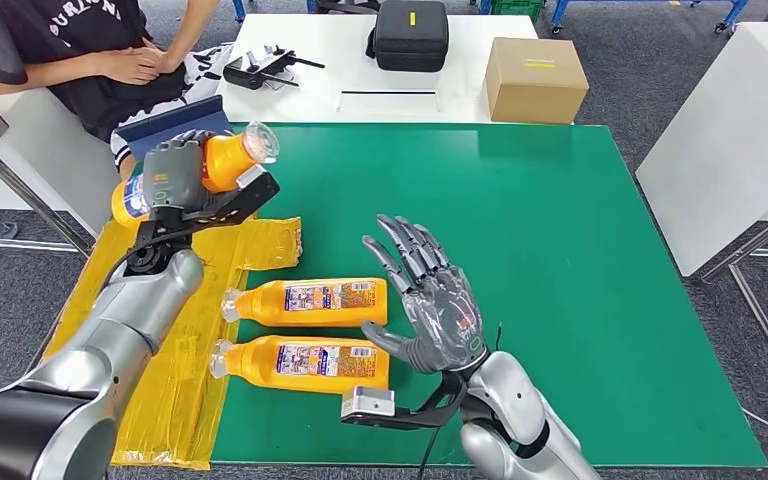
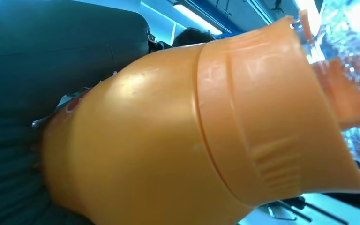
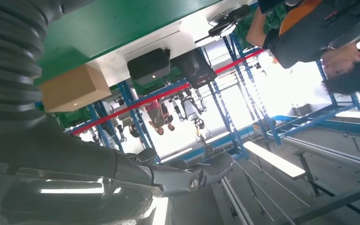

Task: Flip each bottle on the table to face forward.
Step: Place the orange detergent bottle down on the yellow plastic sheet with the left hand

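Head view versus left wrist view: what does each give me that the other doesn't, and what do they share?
Head view alone: two orange bottles lying on the green table, labels up, the open right hand beside them, the cardboard box and black case behind. Left wrist view alone: close detail of the ribbed orange shoulder and clear cap. Both: the bottle gripped by the left hand.
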{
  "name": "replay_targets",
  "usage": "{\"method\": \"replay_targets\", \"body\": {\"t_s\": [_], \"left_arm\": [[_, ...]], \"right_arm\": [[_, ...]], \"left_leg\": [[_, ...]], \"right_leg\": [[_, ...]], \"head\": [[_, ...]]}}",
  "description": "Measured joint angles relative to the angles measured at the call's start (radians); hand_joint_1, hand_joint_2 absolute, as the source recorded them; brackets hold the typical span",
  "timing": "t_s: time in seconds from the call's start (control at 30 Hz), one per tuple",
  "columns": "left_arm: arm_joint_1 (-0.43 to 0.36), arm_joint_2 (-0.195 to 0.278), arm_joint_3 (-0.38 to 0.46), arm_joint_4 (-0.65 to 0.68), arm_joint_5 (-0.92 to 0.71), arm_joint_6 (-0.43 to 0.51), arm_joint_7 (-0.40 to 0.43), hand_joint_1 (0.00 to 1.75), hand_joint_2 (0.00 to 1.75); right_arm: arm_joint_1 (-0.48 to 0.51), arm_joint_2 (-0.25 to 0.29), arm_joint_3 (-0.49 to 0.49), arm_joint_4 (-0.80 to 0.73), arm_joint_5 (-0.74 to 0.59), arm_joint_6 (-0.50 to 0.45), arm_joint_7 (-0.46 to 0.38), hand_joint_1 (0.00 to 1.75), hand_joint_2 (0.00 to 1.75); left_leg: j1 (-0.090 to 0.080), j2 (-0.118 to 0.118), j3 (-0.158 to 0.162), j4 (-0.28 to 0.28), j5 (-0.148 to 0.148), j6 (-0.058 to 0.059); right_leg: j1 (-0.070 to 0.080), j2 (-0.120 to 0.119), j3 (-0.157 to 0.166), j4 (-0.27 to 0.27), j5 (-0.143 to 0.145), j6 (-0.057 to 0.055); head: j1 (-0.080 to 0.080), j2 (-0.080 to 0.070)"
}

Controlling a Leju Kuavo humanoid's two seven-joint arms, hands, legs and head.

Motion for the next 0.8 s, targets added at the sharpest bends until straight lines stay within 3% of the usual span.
{"method": "replay_targets", "body": {"t_s": [0.1, 0.13, 0.57, 0.8], "left_arm": [[-0.011, -0.001, -0.004, 0.027, -0.01, -0.015, 0.01, 0.08, 1.75], [-0.013, -0.001, -0.004, 0.036, -0.01, -0.02, 0.011, 0.0, 1.75], [-0.039, 0.001, 0.013, 0.113, -0.068, -0.042, 0.083, 0.0, 1.75], [-0.04, 0.0, 0.054, 0.13, -0.023, -0.073, 0.022, 0.0, 1.75]], "right_arm": [[0.004, -0.015, 0.0, -0.01, 0.004, 0.0, 0.003, 0.0, 1.75], [0.006, -0.021, 0.0, -0.012, 0.004, 0.0, 0.003, 0.0, 1.75], [0.009, -0.051, 0.009, -0.013, 0.031, 0.025, 0.024, 0.0, 1.75], [0.009, -0.06, 0.013, -0.014, 0.048, 0.08, 0.053, 0.0, 1.75]], "left_leg": [[0.0, 0.0, 0.0, 0.0, 0.0, 0.0], [0.0, 0.0, 0.0, 0.0, 0.0, 0.0], [0.0, 0.0, 0.0, 0.0, 0.0, 0.0], [0.0, 0.0, 0.0, 0.0, 0.0, 0.0]], "right_leg": [[0.0, 0.0, 0.0, 0.0, 0.0, 0.0], [0.0, 0.0, 0.0, 0.0, 0.0, 0.0], [0.0, 0.0, 0.0, 0.0, 0.0, 0.0], [0.0, 0.0, 0.0, 0.0, 0.0, 0.0]], "head": [[0.0, 0.0], [0.0, 0.0], [0.0, 0.0], [0.0, 0.0]]}}
